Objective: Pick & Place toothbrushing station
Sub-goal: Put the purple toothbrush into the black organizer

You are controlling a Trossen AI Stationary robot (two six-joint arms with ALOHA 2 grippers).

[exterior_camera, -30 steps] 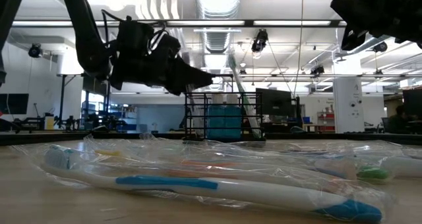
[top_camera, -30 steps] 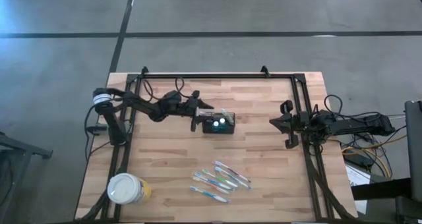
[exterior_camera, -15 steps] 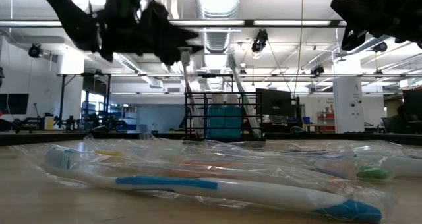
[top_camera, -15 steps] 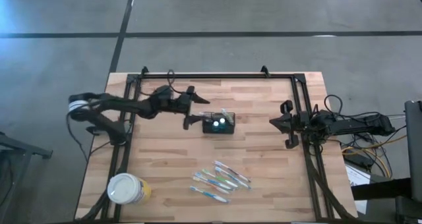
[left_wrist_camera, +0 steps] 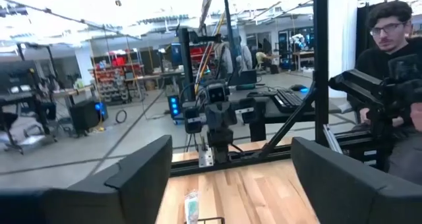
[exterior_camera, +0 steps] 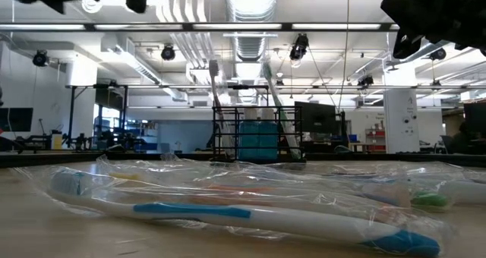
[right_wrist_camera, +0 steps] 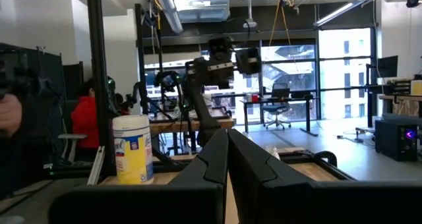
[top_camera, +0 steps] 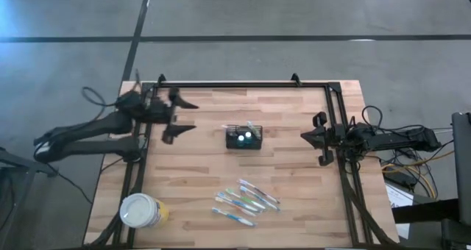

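The left gripper (top_camera: 179, 116) stands at the far left of the worktop (top_camera: 294, 198), its two fingers spread wide and holding nothing, well apart from the toothbrushing station (top_camera: 243, 137). The wide spread with nothing between the fingers is consistent with a gripper that has no hold on the basket at this moment.

The toothbrushing station, a small black wire-mesh basket, sits upright on the worktop near its middle, slightly toward the far edge. Items stand inside it (what they are cannot be made out from above). In the low view it shows behind the nearer clutter, its dark see-through sides upright (exterior_camera: 254, 135).

The right gripper (top_camera: 321, 140) waits at the right edge of the worktop with its fingers pressed together, empty.

Several wrapped toothbrushes (top_camera: 245, 201) lie loose on the near side of the worktop, apart from the basket. A round white-lidded tub (top_camera: 142, 210) stands at the near left corner.

A person is visible beyond the worktop in the left wrist view, not reaching in.

Judgement: the station appears set down, free of both grippers.
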